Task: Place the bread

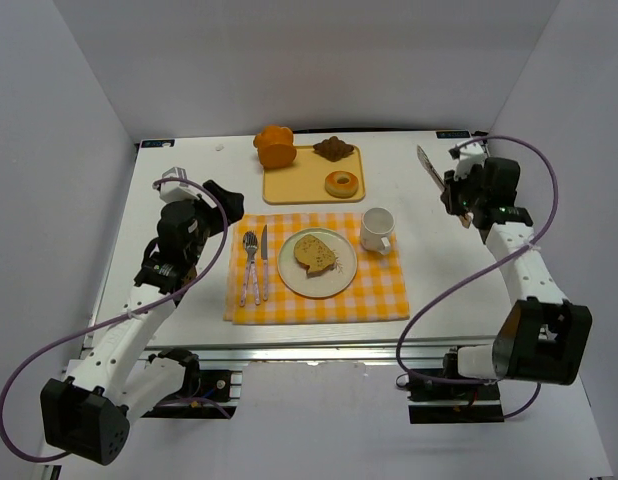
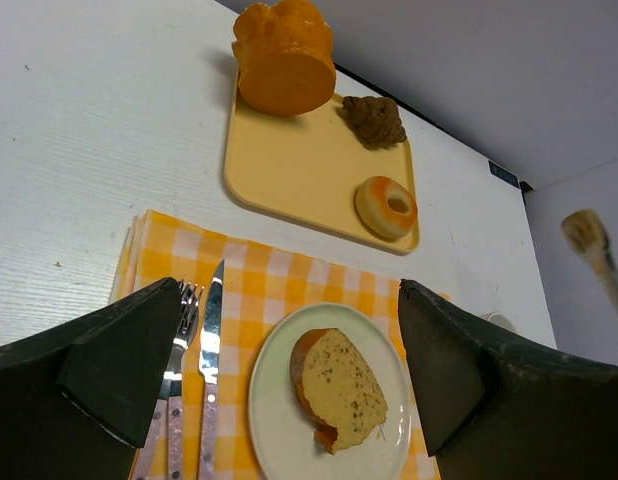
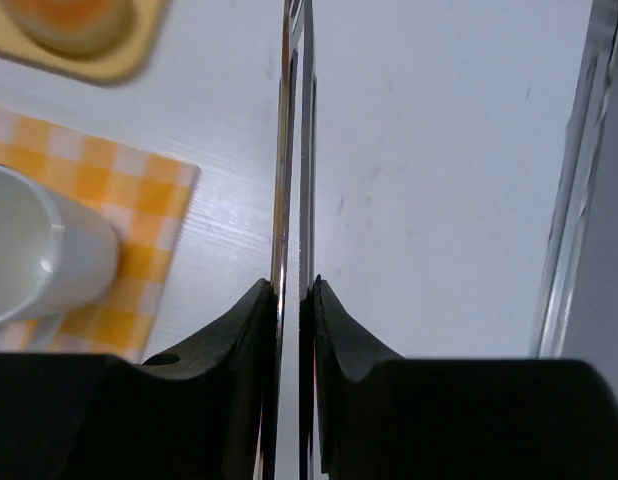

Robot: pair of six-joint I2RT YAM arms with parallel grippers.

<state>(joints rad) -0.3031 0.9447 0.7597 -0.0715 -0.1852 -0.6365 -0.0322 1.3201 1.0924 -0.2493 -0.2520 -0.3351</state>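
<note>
While the white surface (image 1: 199, 160) carries a yellow checked cloth (image 1: 379, 290) and, beyond it, a yellow tray (image 1: 289, 185), the bread (image 1: 314, 253) lies flat on the white plate (image 1: 334, 280) at the middle of that cloth. The slice looks light and soft, with a porous crumb that should not slip but would probably dent or tear under a hard squeeze. Its darker crust seems the firmer part, so the rim is likely the best place to take hold, gently, with one blade slid beneath. The left gripper (image 2: 289, 350) hangs near the cloth's left edge with its jaws spread wide and empty. The right gripper (image 3: 294, 300), well apart near the surface's right edge, has its jaws pinched onto thin metal tongs (image 3: 294, 150).
</note>
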